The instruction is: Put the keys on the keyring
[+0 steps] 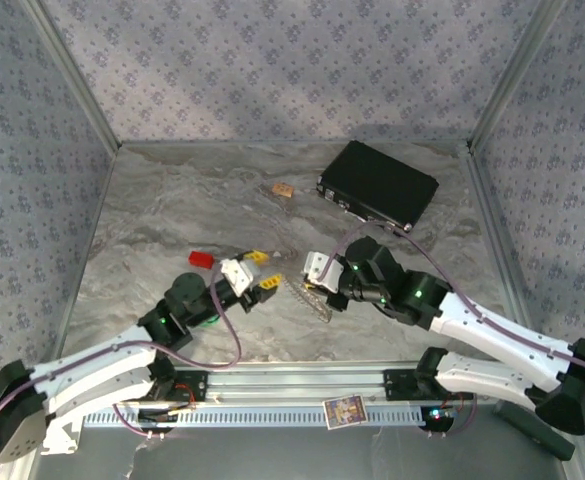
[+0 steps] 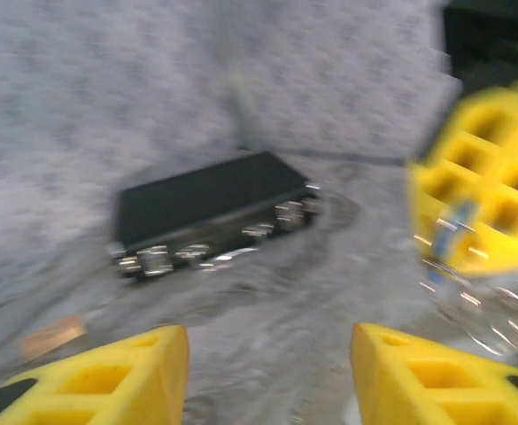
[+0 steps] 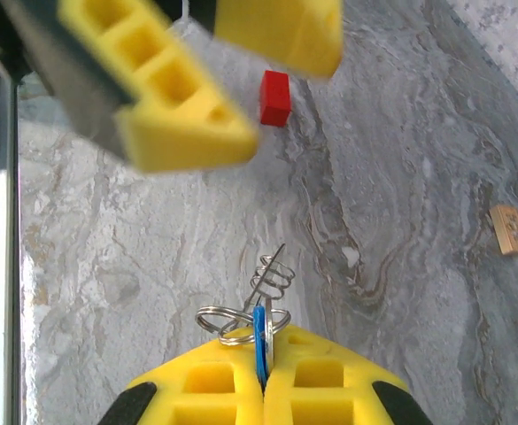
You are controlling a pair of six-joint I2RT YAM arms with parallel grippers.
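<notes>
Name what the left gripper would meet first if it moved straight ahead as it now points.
Likely the black case, ahead across the table; the right gripper sits off to the side.

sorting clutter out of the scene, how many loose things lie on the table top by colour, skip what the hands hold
black case: 1
red block: 1
tan block: 1
total: 3

Grey-blue patterned paper covers the back wall [image 1: 272, 60] and both side walls [image 1: 22, 150], with metal posts [image 1: 72, 70] running up the corners. Below, a grey marbled tabletop [image 1: 172, 200], evenly lit. A silvery rail [image 1: 302, 378] lines the near edge. There's a paler patch on the back wall, possibly light falling there.
</notes>
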